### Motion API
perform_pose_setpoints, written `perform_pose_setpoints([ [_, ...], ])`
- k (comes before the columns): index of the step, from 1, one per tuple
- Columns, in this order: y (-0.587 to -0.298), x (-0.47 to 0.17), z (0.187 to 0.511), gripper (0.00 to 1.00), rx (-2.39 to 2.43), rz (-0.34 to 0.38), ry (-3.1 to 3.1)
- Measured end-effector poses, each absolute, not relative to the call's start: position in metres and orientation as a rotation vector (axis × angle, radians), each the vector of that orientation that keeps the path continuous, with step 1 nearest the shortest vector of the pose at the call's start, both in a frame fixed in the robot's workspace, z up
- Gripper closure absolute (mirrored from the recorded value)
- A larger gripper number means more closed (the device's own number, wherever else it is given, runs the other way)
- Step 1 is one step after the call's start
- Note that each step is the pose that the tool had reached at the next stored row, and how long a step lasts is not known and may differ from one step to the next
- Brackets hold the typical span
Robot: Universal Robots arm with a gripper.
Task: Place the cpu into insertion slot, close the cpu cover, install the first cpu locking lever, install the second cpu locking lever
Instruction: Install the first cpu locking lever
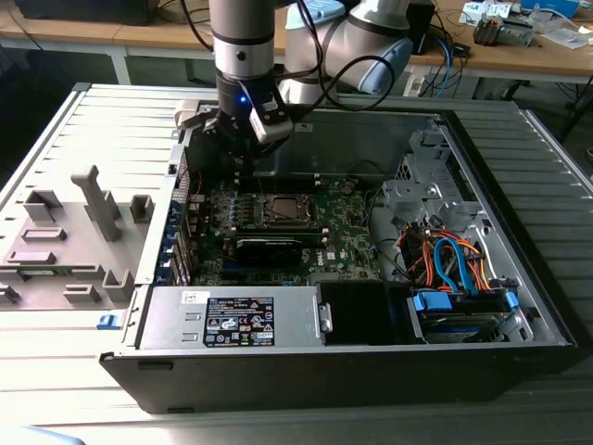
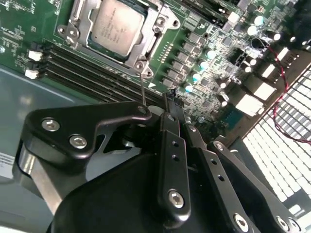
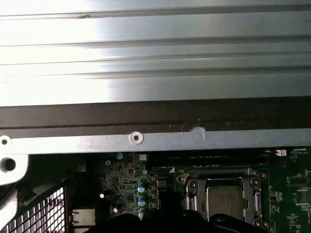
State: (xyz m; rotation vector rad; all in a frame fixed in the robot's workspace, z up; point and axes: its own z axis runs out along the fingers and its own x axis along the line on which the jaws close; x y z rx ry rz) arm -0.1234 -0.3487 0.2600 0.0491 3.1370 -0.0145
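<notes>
Here the fingers (image 2: 167,104) look closed, perhaps empty, near the cpu (image 2: 118,25).

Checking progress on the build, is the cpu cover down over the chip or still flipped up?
Down. In the second wrist view the cpu cover lies flat, framing the cpu, which shows through its window.

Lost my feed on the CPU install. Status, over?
Pincer above the motherboard, holding nothing visible. Cpu seated in the insertion slot, cpu cover down around it. Thin lever wire standing up beside the socket.
</notes>
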Motion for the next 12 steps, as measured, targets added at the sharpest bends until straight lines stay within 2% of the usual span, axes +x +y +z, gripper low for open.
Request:
perform_pose_setpoints([
  [12, -0.349, -0.110, 0.260, 0.89, 0.049, -0.016, 3.137],
])
